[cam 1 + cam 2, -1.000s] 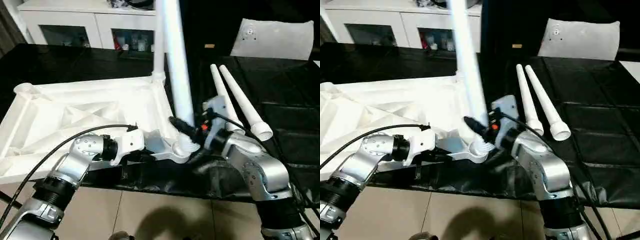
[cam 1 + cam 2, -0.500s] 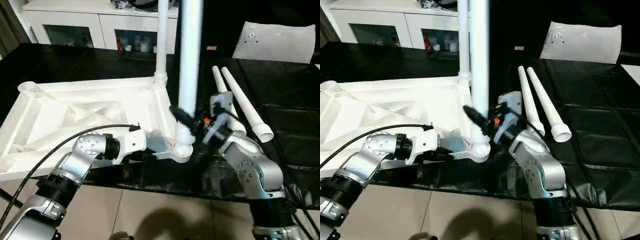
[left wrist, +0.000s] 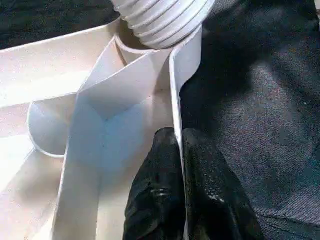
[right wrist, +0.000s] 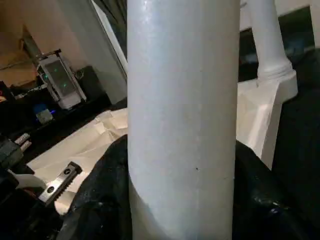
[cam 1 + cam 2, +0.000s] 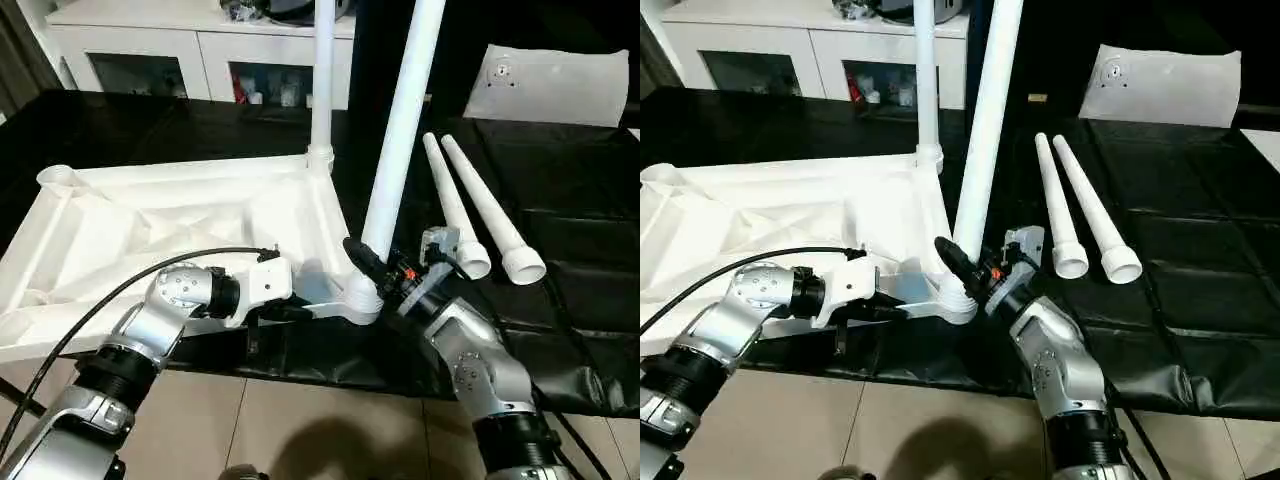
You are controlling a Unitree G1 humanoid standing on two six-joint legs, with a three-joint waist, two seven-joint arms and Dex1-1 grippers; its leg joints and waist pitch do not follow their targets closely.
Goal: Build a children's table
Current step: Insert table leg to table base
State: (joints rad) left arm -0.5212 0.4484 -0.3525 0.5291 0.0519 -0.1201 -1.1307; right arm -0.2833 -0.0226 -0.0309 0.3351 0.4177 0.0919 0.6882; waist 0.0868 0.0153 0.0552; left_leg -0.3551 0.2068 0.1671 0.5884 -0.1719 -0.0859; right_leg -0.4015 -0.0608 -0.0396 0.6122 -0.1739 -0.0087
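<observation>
One leg [image 5: 322, 80] is seated in the far socket; a second leg [image 5: 400, 120], pinched by the right pincer [image 5: 372, 262], is being fitted near. Two legs [image 5: 480, 205] are left lying right. The top's [image 5: 150, 225] rim is pinched by the left pincer [image 3: 181, 165].

A lived-in room, perhaps a home: a white glass-doored cabinet [image 5: 190, 62] holding small items stands behind the black-covered tabletop [image 5: 570, 220], over tiled floor [image 5: 300, 430].

No readable text, label, brand, number or sign appears on anything in these views.
</observation>
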